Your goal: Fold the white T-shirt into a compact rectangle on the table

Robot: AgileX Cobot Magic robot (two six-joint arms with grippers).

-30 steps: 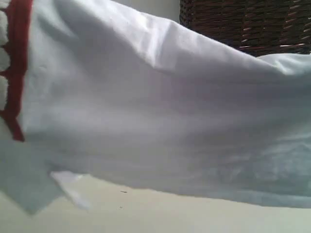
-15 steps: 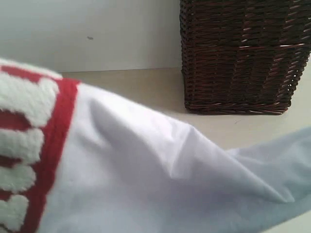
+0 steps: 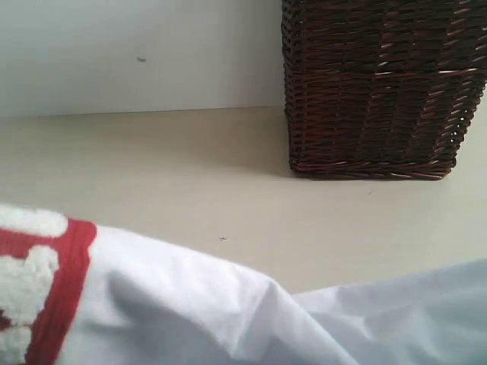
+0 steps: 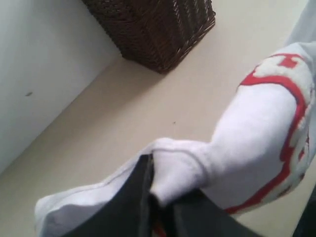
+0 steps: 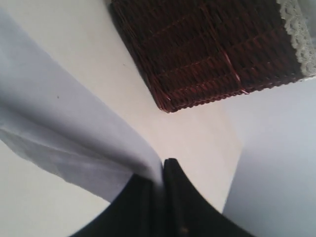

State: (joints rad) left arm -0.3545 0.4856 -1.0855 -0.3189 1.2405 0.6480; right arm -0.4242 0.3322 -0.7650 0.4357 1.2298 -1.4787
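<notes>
Found the white T-shirt across the near part of the table in the exterior view, with its lettering at the left end. Saw bare table between the shirt and the wicker basket, the two well apart. Made out the basket at the back right, standing on the table just before the wall. Noted a lace-edged cloth lying over the basket's rim. Found one fold of the shirt pinched in the left gripper and another edge pinched in the right gripper.
</notes>
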